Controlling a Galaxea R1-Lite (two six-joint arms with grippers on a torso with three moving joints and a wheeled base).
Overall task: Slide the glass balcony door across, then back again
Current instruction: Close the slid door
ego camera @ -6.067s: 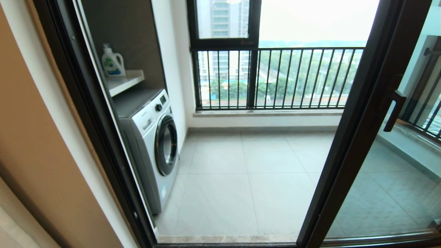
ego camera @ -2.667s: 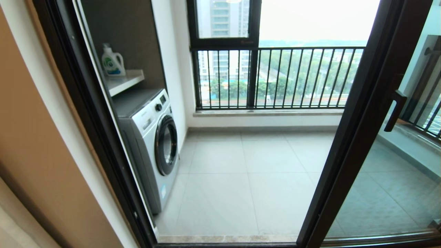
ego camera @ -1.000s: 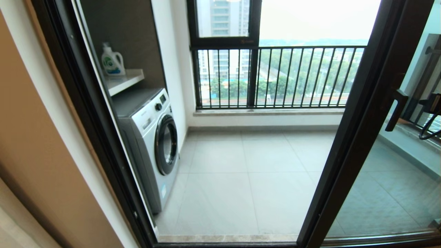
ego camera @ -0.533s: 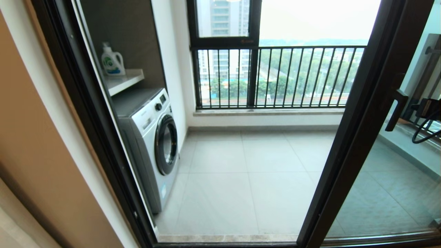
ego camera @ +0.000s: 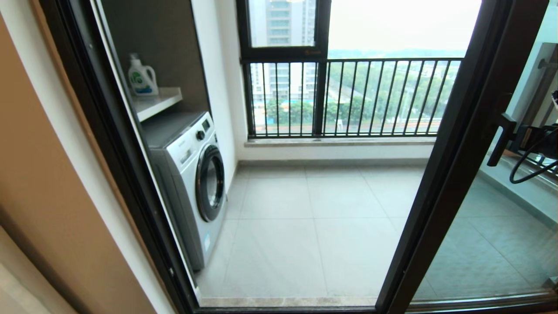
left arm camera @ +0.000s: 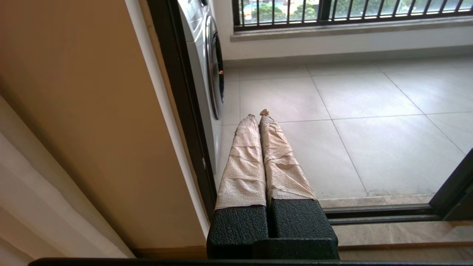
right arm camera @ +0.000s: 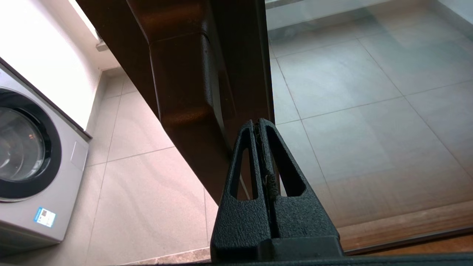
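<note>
The glass balcony door (ego camera: 457, 152) stands at the right with its dark brown frame slanting across the head view, and the doorway to its left is open. Its dark bar handle (ego camera: 500, 140) sits on the frame's right side. My right gripper (ego camera: 521, 136) reaches in from the right edge, with its tip right at the handle. In the right wrist view the right gripper (right arm camera: 258, 122) is shut and empty, just beside the handle (right arm camera: 184, 81), in front of the glass (right arm camera: 351, 92). My left gripper (left arm camera: 258, 113), its fingers wrapped in tape, hangs shut low by the left door jamb.
A white washing machine (ego camera: 194, 174) stands inside the balcony on the left, under a shelf with a detergent bottle (ego camera: 142, 78). A black-framed window with railing bars (ego camera: 348, 98) closes the far side. Grey floor tiles (ego camera: 314, 226) lie beyond the sill track (left arm camera: 380, 214).
My right arm has come in from the right edge and moved left up to the handle. The door has not moved.
</note>
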